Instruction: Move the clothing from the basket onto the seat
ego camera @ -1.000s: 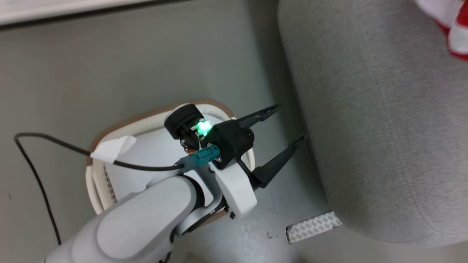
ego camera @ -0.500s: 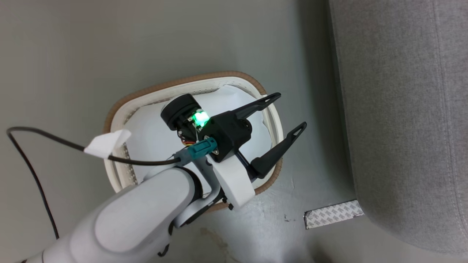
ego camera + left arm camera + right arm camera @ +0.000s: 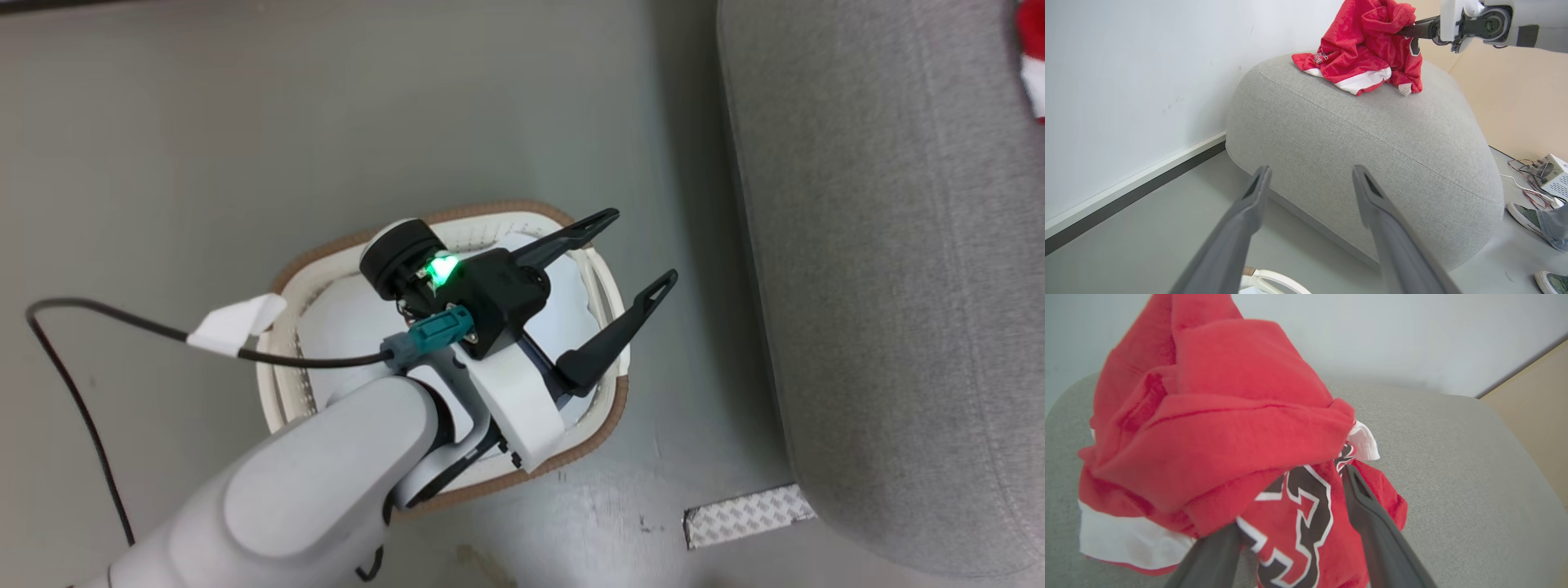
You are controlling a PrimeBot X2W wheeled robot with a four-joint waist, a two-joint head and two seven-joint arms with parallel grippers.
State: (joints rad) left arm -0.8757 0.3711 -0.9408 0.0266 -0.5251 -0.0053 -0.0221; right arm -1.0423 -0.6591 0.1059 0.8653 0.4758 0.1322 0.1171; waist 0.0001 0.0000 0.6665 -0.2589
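Observation:
The red jersey [image 3: 1363, 53] lies bunched on top of the light-grey sofa [image 3: 1372, 134], its upper folds hanging over my right gripper [image 3: 1406, 30]. From the right wrist, the jersey [image 3: 1216, 428] drapes across my right gripper [image 3: 1304, 469], whose fingers stand apart; one fingertip is under the cloth. A sliver of the jersey [image 3: 1033, 65] shows at the sofa's [image 3: 882, 286] far edge. My left gripper [image 3: 645, 249] hangs open and empty over the cream basket [image 3: 277, 392], which holds a pale cloth [image 3: 351, 318]. The left gripper [image 3: 1308, 171] points toward the sofa's side.
A black cable [image 3: 122, 322] with a white tag [image 3: 237, 322] crosses the floor left of the basket. A strip of patterned tape [image 3: 747, 514] lies by the sofa's corner. A wall baseboard [image 3: 1126, 196], a person's shoes [image 3: 1527, 216] and a wired white box [image 3: 1553, 173] flank the sofa.
The head camera has shifted, so the basket and sofa sit differently in the picture. My left gripper stays open over the basket.

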